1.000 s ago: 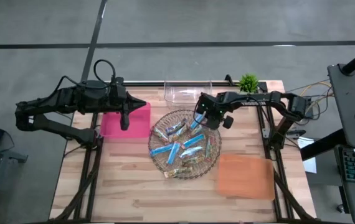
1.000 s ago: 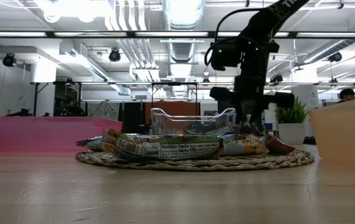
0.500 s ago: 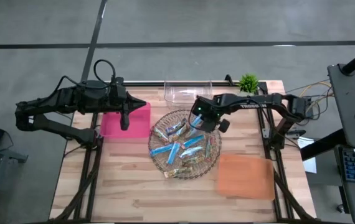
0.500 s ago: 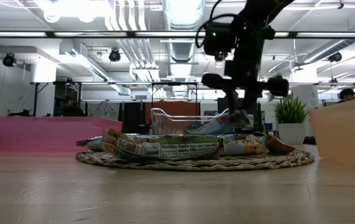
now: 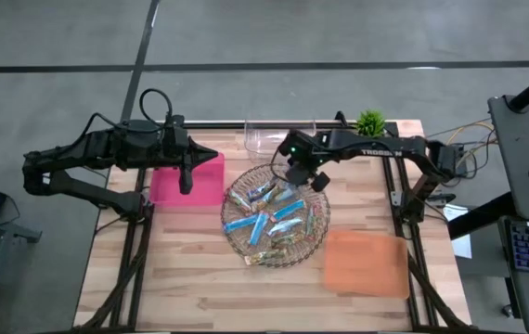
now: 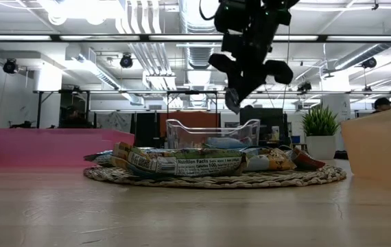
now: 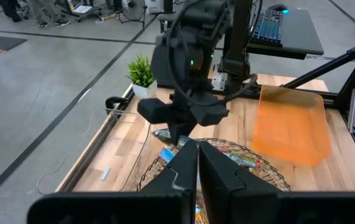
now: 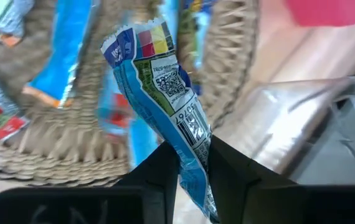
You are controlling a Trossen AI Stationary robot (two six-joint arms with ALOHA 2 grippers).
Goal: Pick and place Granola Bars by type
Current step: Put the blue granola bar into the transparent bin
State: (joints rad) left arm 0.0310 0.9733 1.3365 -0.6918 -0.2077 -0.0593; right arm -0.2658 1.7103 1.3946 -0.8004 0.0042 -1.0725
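Several wrapped granola bars (image 5: 266, 223), blue, silvery and brownish, lie heaped on the round wicker tray (image 5: 244, 249); the low view shows them as a low pile (image 6: 195, 163). My right gripper (image 5: 295, 173) hangs above the tray's far edge, next to the clear bin (image 5: 266, 137), shut on one blue bar (image 8: 159, 87). In the low view it (image 6: 239, 99) stands high above the pile. My left gripper (image 5: 187, 180) waits shut over the pink bin (image 5: 211, 186), touching nothing (image 7: 197, 168). My right gripper pinches the blue bar near one end (image 8: 193, 163) between its two fingers, coming from above. The rest of the bar sticks out past the fingertips to its crimped far end (image 8: 124, 43). The bar is lifted clear of the tray and the other bars.
An orange bin (image 5: 367, 263) sits at the table's right near side, and a small green plant (image 5: 370, 122) at the far right corner. The clear bin (image 8: 302, 118) stands just beyond the tray's far rim (image 8: 59, 163). Bare wood lies along the near edge.
My right gripper has risen from the tray with the blue bar, lifting it clear of the pile, and has moved a little toward the table's left and far edge, toward the clear bin, tipping as it went. The left arm has kept still.
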